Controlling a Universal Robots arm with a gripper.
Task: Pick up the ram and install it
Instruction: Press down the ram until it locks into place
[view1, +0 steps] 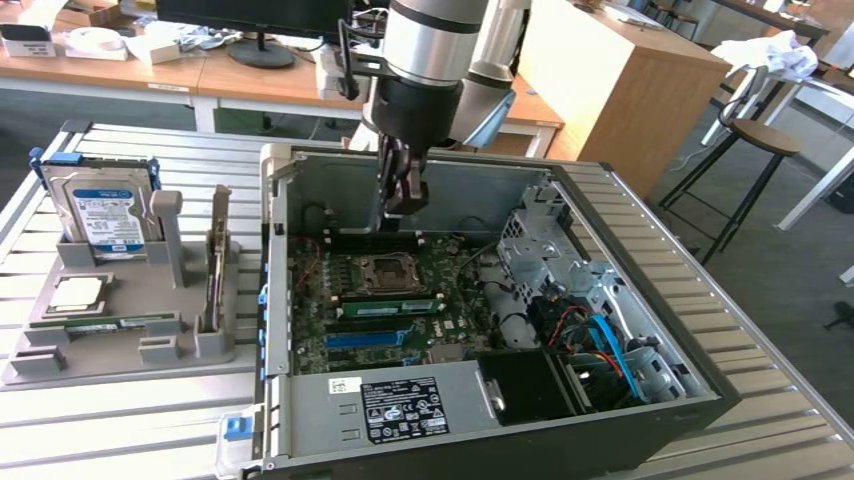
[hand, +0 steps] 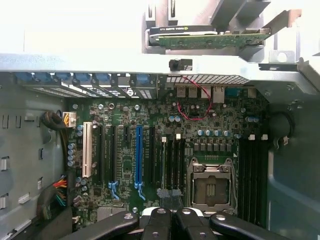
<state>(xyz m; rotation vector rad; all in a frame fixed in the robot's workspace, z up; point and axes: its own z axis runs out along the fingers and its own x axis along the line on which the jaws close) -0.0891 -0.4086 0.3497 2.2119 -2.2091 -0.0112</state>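
The pincer (view1: 404, 205), shut and holding nothing, hangs inside the open computer case (view1: 694, 395); the ram (view1: 114, 322) lies in the grey holder (view1: 80, 365).

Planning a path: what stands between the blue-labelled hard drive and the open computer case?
A thin upright expansion card standing in the grey plastic holder, seen in the exterior view.

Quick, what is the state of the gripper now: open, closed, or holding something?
Black gripper: jaws closed, hanging above the green motherboard inside the open grey computer case; it holds nothing.
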